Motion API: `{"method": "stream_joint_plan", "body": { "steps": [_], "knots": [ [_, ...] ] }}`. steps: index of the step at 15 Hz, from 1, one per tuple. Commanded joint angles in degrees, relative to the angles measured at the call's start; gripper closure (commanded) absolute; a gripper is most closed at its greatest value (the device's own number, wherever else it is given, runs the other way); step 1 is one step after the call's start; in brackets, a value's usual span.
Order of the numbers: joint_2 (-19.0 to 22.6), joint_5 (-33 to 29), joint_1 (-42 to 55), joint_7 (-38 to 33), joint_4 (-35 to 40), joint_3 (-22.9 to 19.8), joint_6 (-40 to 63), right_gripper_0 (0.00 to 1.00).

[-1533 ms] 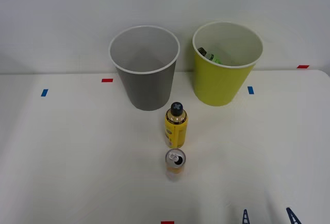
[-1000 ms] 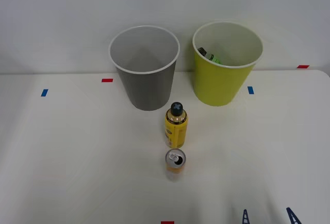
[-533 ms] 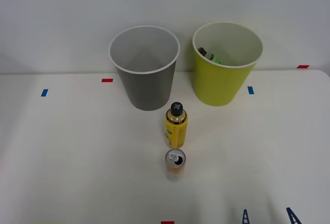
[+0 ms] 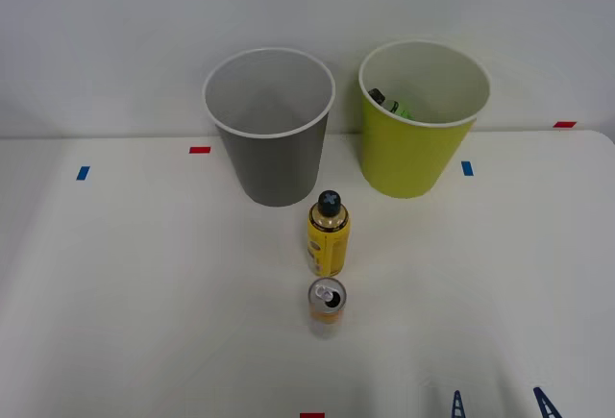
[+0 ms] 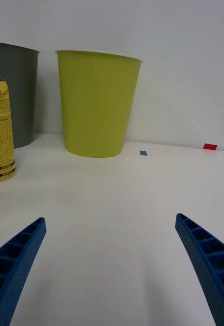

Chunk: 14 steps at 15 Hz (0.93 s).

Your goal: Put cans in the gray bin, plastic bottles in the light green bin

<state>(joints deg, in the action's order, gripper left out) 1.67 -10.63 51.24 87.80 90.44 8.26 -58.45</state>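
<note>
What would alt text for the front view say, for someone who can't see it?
On a white table, a small orange-yellow can stands nearest the camera, a yellow black-capped bottle just behind it. Farther back, a gray bin stands left of a light green bin; the open right gripper shows at the bottom edge.

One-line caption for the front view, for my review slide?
Orange-yellow can and yellow bottle stand on the white table before the gray bin and light green bin; open right hand waits.
</note>
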Motion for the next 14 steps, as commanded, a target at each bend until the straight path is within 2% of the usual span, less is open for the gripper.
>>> {"method": "stream_joint_plan", "body": {
  "steps": [1,14],
  "knots": [
    [0.00,0.00,0.00,0.00,0.00,0.00,0.00,0.12],
    [0.00,0.00,0.00,0.00,0.00,0.00,0.00,0.12]
  ]
}}
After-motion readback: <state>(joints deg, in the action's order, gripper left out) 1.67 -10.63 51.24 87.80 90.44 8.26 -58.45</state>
